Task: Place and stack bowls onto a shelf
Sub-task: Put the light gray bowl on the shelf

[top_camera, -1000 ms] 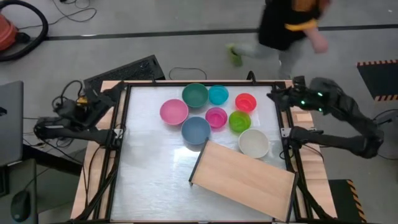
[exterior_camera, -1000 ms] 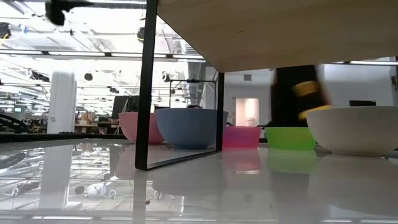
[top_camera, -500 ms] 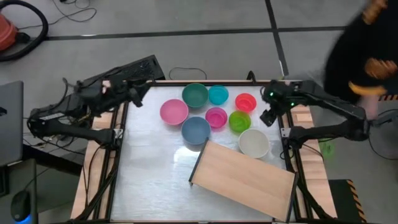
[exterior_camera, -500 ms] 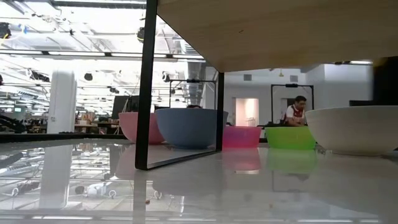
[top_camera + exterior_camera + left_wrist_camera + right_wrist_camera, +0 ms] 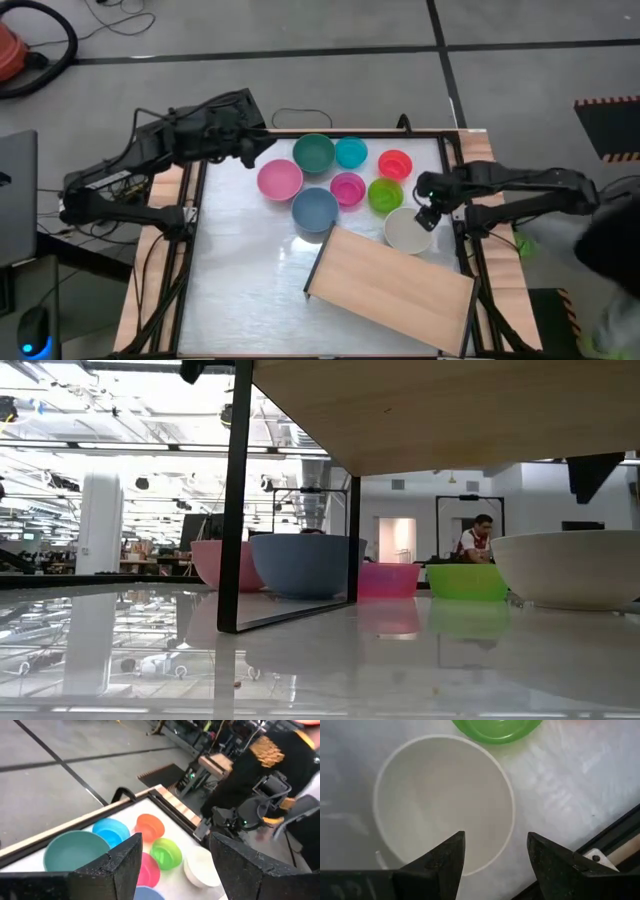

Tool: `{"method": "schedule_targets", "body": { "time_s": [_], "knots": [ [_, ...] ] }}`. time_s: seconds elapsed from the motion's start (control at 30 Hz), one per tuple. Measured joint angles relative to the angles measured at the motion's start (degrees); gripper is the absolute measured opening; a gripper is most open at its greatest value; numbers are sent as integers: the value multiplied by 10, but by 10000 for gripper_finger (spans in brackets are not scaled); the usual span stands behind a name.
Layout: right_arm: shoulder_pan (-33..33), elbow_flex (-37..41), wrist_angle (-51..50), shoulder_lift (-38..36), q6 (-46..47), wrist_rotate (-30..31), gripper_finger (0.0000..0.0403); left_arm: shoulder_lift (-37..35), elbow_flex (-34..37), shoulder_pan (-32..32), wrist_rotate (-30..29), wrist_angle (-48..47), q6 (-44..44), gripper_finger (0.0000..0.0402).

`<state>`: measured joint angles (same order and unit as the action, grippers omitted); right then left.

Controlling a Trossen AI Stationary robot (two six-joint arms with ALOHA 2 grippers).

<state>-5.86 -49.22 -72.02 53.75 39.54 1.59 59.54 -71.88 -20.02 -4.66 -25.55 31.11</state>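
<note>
Eight bowls stand upright on the table's far half: pink (image 5: 279,179), teal (image 5: 314,153), cyan (image 5: 351,152), red (image 5: 395,164), magenta (image 5: 347,189), lime green (image 5: 385,195), blue-grey (image 5: 315,208) and white (image 5: 408,230). The shelf (image 5: 392,290), a light-wood board, stands on dark legs (image 5: 238,500) at the near right. My right gripper (image 5: 428,212) hangs open and points down over the white bowl's (image 5: 442,805) right rim, apart from it. My left gripper (image 5: 255,152) is open above the far left corner, left of the pink bowl, and looks level across the bowls (image 5: 75,851).
A dark frame (image 5: 200,200) runs round the tabletop. The near left of the table (image 5: 250,290) holds nothing. The shelf's corner lies close to the blue-grey and white bowls. A person (image 5: 610,250) stands off the table's right side; a keyboard (image 5: 215,108) lies behind the far left corner.
My left gripper has swung from outside the table's left edge toward the far left corner, turning level toward the bowls. My right gripper has come from the far right corner toward the near edge and down, tipping downward over the white bowl. No bowl has moved.
</note>
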Motion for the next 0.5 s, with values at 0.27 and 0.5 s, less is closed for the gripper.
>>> {"method": "schedule_targets", "body": {
  "time_s": [0.27, 0.5],
  "knots": [
    [13, 39, 43, 35, 12, 50, 240, 25, 0, -26, 45, 0, -6, 219],
    [-4, 68, 68, 69, 10, 61, 239, 24, 0, -31, 56, -4, -15, 219]
  ]
}}
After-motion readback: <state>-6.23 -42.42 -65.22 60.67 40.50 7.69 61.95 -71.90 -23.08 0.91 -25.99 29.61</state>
